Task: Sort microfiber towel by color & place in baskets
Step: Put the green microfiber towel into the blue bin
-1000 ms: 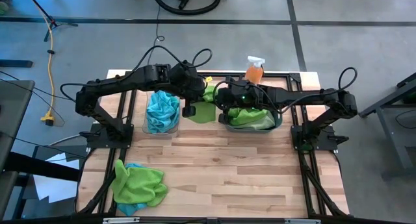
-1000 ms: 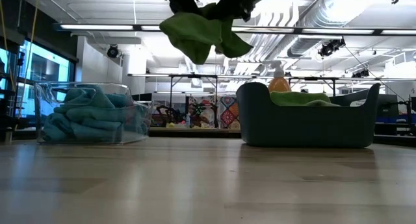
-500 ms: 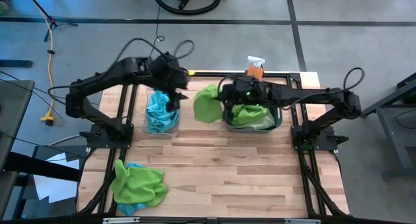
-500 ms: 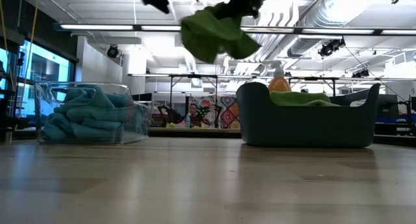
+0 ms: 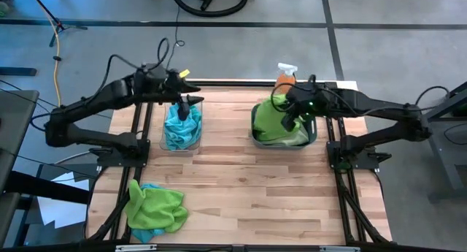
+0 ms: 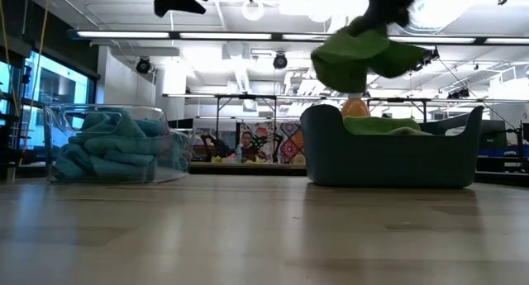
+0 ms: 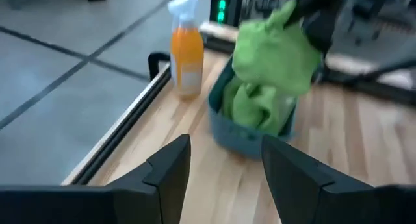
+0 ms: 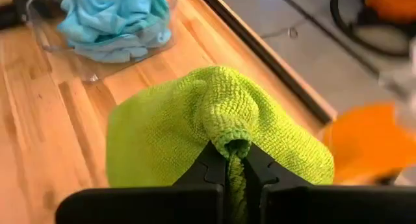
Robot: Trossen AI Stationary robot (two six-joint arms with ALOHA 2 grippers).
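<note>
High view: the right gripper (image 5: pixel 290 125), clamped on a green microfiber towel (image 5: pixel 274 115), hangs over the dark teal-grey tub (image 5: pixel 315 139); let go off-centre, the towel could drape over the rim, while the left gripper (image 5: pixel 184 107), fingers apart, sits above the clear bin (image 5: pixel 163 139) of blue towels (image 5: pixel 181 126).

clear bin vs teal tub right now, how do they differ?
The clear bin is small, see-through and holds blue towels; the teal-grey tub is wider, opaque and holds green towels. The open left gripper is empty above the bin; the right gripper holds a green towel over the tub.
</note>
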